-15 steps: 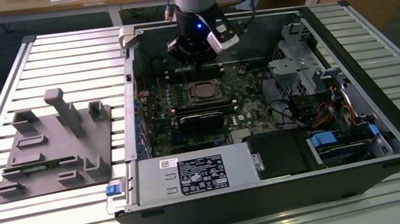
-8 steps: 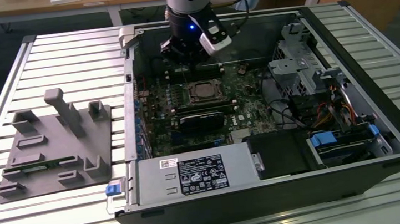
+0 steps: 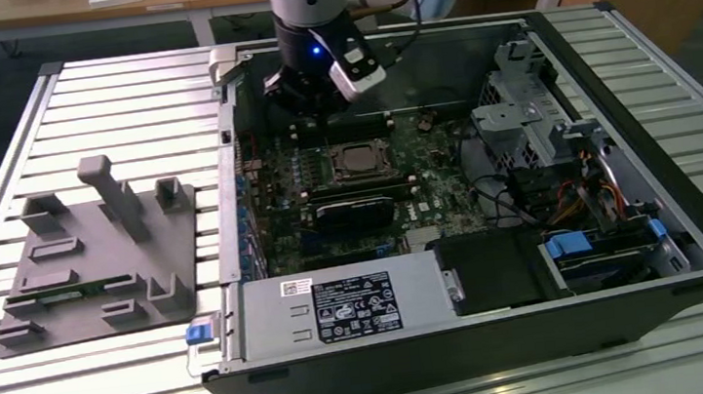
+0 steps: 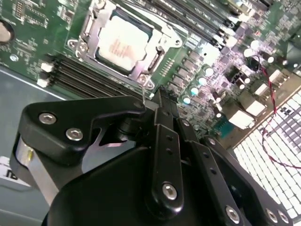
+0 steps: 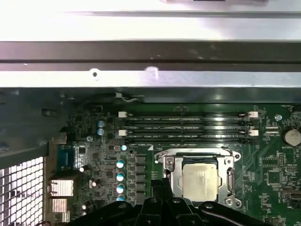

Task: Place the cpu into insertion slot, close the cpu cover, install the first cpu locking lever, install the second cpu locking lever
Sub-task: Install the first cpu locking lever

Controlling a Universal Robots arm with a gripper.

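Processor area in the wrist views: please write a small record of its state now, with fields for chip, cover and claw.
chip: lies inside the cover's window, pale metal top up
cover: down flat, framing the chip
claw: close to one corner of the cover, above the green board
contact: cannot tell whether the claw touches the cover

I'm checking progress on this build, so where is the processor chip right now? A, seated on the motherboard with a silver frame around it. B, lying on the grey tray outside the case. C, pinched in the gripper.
A: in both wrist views the chip lies flat on the green motherboard, ringed by the silver frame.
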